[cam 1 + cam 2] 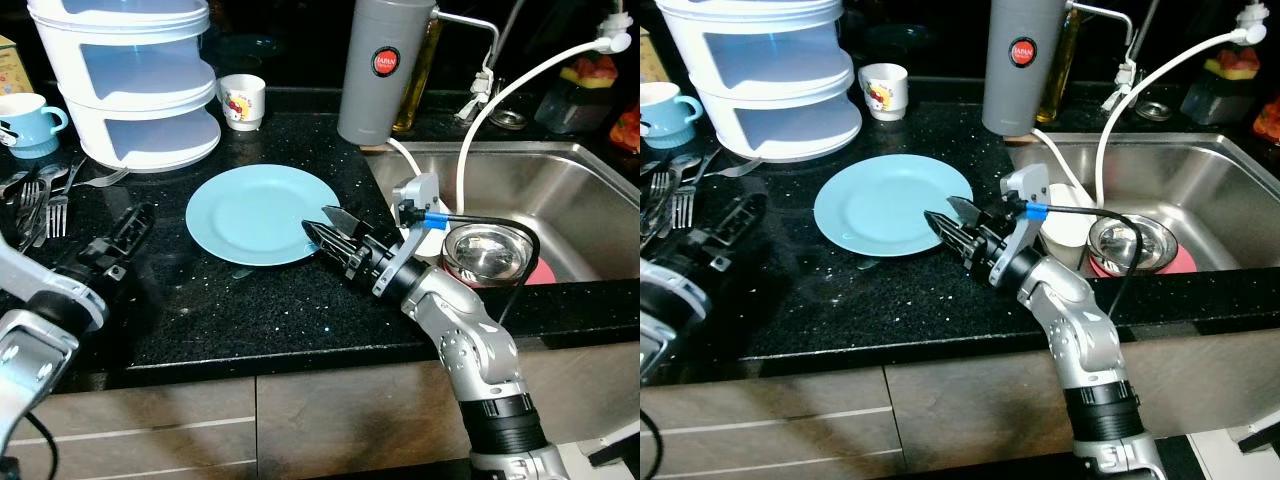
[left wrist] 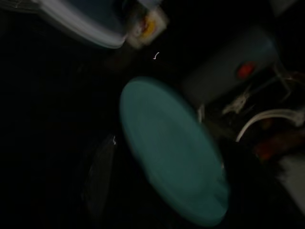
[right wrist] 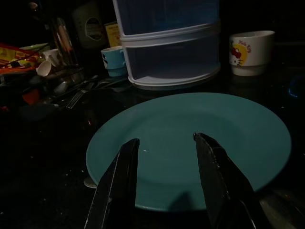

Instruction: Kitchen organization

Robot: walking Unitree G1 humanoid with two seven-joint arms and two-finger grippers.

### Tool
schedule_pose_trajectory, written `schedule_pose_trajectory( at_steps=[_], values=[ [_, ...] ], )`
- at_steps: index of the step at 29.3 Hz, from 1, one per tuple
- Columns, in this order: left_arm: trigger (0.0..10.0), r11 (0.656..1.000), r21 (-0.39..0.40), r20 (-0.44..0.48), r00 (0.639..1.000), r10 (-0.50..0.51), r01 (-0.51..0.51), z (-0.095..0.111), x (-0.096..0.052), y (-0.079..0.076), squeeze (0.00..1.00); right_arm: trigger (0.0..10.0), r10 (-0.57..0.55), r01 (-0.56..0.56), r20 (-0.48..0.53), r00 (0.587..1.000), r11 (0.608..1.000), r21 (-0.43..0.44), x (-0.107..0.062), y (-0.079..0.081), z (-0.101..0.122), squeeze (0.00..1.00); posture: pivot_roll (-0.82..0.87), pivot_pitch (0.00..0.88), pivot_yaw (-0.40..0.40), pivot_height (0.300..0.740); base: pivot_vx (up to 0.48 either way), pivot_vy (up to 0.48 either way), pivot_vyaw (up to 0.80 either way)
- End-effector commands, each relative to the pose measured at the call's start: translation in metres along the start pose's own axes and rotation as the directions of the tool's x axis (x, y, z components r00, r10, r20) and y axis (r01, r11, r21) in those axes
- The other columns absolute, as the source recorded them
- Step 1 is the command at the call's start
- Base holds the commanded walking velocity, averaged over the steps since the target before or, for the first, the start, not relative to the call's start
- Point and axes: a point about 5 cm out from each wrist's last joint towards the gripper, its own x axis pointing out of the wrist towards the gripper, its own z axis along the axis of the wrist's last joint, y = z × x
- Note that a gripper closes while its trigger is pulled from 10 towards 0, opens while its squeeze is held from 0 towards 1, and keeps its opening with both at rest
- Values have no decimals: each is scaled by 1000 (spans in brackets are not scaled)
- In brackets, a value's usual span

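Nearest the head camera, the right arm reaches up from the front edge of the black speckled surface [image 1: 250, 310], and the right gripper [image 1: 322, 231] sits at the near right rim of the light blue plate [image 1: 262, 213]. Its two black fingers [image 3: 117, 183] are spread moderately apart, with nothing between them; in the right wrist view they point over the plate's near edge, low above it, and whether they touch the rim cannot be told. The plate lies flat on the surface, just left of the steel sink [image 1: 560, 190].

The left gripper [image 1: 128, 232] moves low over the surface, left of the plate and apart from it; whether its fingers are open or closed cannot be told.

Behind the plate stands a white stacked container [image 1: 135, 85], with a small white cup [image 1: 242, 101] beside it and a blue mug [image 1: 30, 122] to its left. Forks [image 1: 40, 205] lie at the far left. A grey cylinder [image 1: 385, 65] stands at the sink's back corner. Inside the sink sit a steel bowl [image 1: 487, 255] and a white cup [image 1: 425, 240].
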Motion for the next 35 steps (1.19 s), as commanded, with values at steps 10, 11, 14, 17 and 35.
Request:
schedule_pose_trajectory(
  at_steps=[10, 11, 14, 17, 35],
  values=[
    [10000, 978, -210, -78, 996, -34, 17, -14, 30, -9, 0, 10000, -8, 7, -4, 1000, 999, -35, -2, -2, 6, 0, 179, 0, -47, 740, 0, 0, 0],
    [10000, 976, -218, -86, 996, -38, 18, -16, 32, -10, 0, 10000, -7, 7, -7, 1000, 999, -38, -2, -2, 6, 0, 179, 0, -47, 740, 0, 0, 0],
    [10000, 966, -259, -123, 992, -28, -5, -21, 37, -11, 0, 10000, -13, 12, -18, 1000, 999, -52, -2, -2, 6, 0, 174, 0, -46, 740, 0, 0, 0],
    [10000, 954, -298, -152, 988, -10, -36, -24, 41, -9, 0, 10000, -17, 16, -18, 1000, 998, -53, -2, -2, 6, 0, 170, 0, -44, 740, 0, 0, 0],
    [10000, 915, -351, -154, 976, 153, -198, -15, 32, 1, 0, 10000, 12, -15, -56, 998, 998, -62, -6, -1, 3, 0, 170, 0, -37, 740, 0, 0, 0]
  ],
)
